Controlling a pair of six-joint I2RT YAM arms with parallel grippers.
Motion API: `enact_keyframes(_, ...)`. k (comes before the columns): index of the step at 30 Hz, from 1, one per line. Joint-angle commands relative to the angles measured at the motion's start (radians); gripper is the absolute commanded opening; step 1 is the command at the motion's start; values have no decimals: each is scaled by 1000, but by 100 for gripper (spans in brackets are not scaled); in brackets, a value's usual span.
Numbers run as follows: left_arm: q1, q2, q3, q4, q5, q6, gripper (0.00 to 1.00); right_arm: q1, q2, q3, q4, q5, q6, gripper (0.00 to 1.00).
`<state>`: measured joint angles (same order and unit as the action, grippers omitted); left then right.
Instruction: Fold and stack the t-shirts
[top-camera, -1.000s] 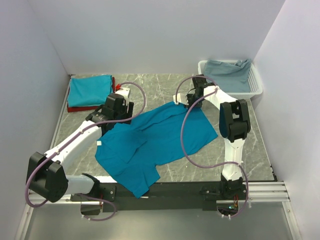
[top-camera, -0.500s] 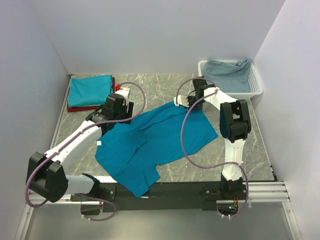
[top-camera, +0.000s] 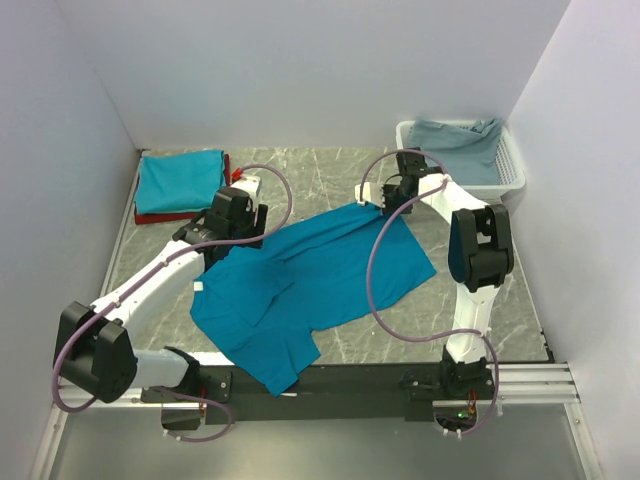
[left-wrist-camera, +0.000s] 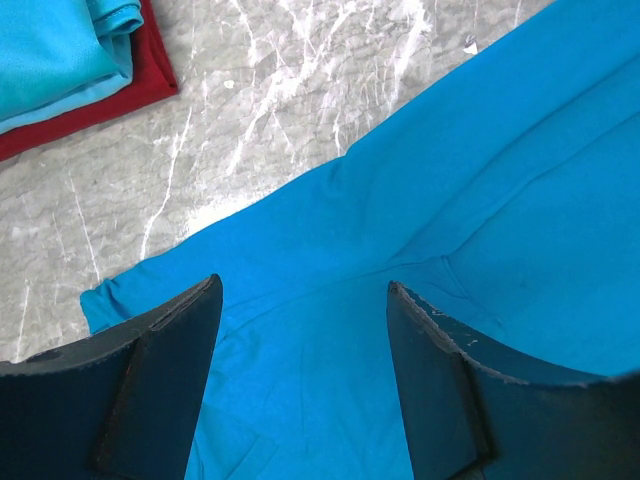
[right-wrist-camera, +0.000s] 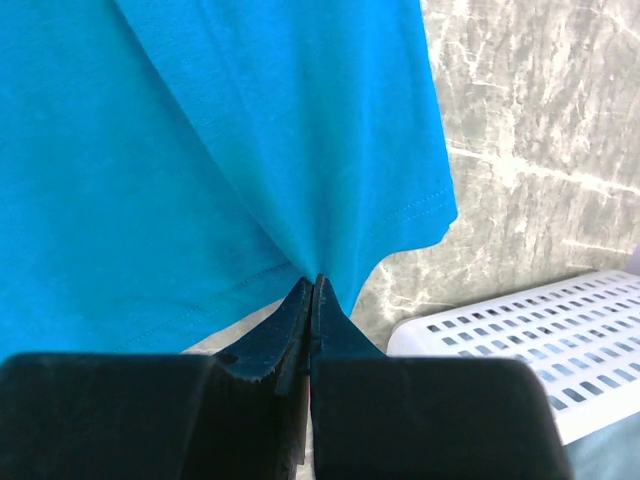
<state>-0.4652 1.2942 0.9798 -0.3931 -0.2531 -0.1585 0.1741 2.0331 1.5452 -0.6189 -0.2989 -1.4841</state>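
Folded stack (top-camera: 180, 185) sits at ten o'clock; right gripper (right-wrist-camera: 312, 284) pinches the spread teal t-shirt (top-camera: 320, 270); left gripper (left-wrist-camera: 300, 300) gapes; folding begun.

White plastic lattice basket (top-camera: 508, 170) at 1 o'clock, in the far-right corner of the counter (top-camera: 320, 175). Counter surface grey, marbled. Surrounding walls (top-camera: 300, 70) plain white.

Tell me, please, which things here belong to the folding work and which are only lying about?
Job: spread teal t-shirt, pinched by the right claw; folded teal t-shirt; dark red t-shirt under it; open left claw.
Lying about: white basket; grey-blue cloth in it, maybe a shirt, cannot tell.
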Motion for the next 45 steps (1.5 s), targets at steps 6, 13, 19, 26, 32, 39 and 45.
enact_keyframes(6, 0, 13, -7, 17, -18, 5, 72, -5, -33, -14, 62, 15, 36, 0)
enact_keyframes(13, -1, 16, -6, 17, -17, 5, 72, -13, -36, -14, 58, 14, 39, 0)
enact_keyframes(19, 0, 16, -4, 17, -15, 5, 72, -18, -42, -36, 70, 23, 36, 0)
enact_keyframes(26, 0, 16, -4, 17, -21, 1, 72, -18, -54, -83, 96, 76, 80, 37)
enact_keyframes(32, 39, -41, -15, 36, -64, -33, 81, -16, -270, -186, 170, -78, 200, 51)
enact_keyframes(39, 178, -160, -61, 129, 92, -105, 99, -27, -477, -263, 177, -268, 483, 48)
enact_keyframes(45, 249, -112, -23, 91, 169, -223, 86, 67, -400, -238, 240, -117, 774, 2)
